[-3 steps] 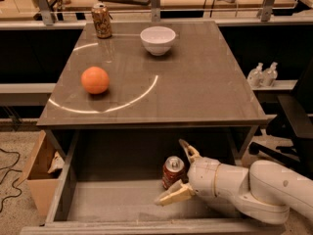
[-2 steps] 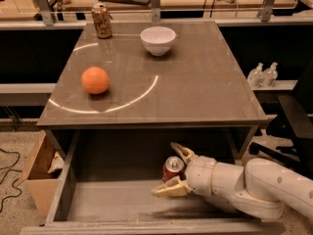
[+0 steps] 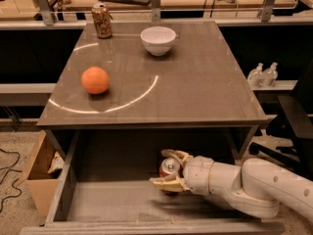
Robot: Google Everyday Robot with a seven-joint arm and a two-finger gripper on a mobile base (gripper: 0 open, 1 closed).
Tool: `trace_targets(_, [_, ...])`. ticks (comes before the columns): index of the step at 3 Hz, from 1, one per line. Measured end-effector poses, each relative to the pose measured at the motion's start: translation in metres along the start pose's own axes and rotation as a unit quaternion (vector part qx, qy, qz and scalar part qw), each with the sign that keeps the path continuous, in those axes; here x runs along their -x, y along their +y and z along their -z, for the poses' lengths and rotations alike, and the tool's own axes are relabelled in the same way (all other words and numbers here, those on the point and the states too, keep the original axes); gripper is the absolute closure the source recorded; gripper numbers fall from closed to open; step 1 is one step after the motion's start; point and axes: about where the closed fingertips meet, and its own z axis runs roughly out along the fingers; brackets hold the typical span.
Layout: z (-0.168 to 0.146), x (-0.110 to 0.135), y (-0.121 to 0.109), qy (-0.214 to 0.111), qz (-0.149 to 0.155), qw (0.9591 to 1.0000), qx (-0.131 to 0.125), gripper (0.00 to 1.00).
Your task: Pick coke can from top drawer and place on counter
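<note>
Left of the coke can (image 3: 169,166) the top drawer (image 3: 107,199) is bare; the can stands upright inside, below the counter (image 3: 195,82) surface. My gripper (image 3: 167,169) sits at the can's right, jaws spread either side so closing pinches it.

**A:** Fig. 1, item (a): which part is the claw (image 3: 160,167)?

**B:** The cream-tan piece at the arm's free end. It is duller and yellower than the casing behind it. It sits inside the top drawer (image 3: 117,199), a little right of centre.

**A:** Item (b)?

**B:** The wrist (image 3: 198,174), a short, rounded, off-white cylinder. A thin tan seam rings it near the arm side.

**A:** And item (c)?

**B:** The arm (image 3: 254,185), made of smooth, glossy white shells. They are thick and bulbous and widen toward the lower right edge. Two small dark round dots mark the largest shell; whether they are screws or holes cannot be told.
</note>
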Motion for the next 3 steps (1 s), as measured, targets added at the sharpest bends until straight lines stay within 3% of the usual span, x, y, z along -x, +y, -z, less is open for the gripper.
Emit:
trace_targets(1, [-0.001,0.001,0.001,0.0,0.001,1.0,0.002,0.95])
trace_targets(2, [-0.002,0.001,0.001,-0.001,0.001,1.0,0.002,1.0])
trace_targets(3, [-0.005,0.013,0.006,-0.021,-0.007,0.9997,0.012,1.0])
